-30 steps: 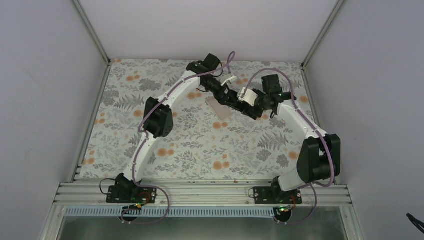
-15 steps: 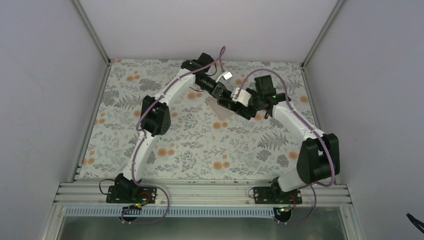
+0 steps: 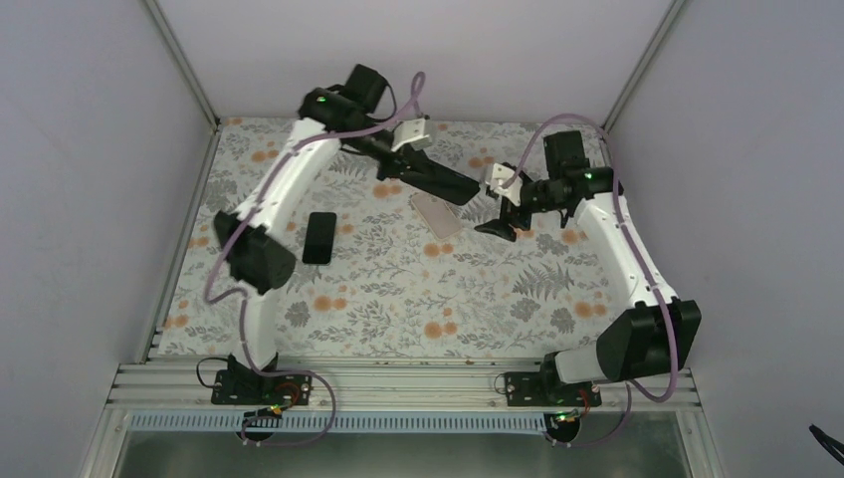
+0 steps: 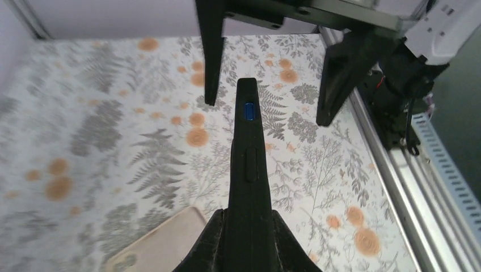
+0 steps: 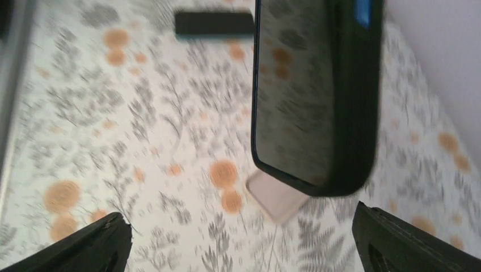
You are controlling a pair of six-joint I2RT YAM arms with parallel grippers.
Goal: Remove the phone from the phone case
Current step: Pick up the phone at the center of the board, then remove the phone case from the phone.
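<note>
Right gripper (image 3: 503,214) has withdrawn; left gripper (image 4: 248,220) hides phone's (image 4: 248,136) lower end

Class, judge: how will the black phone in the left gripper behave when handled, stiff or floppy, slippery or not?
Probably stiff: the black phone juts straight out of the left gripper without sagging. Its screen mirrors the floral cloth in the right wrist view, so that face is likely slippery.

no readable text, labels, brands or numbers on anything in view
</note>
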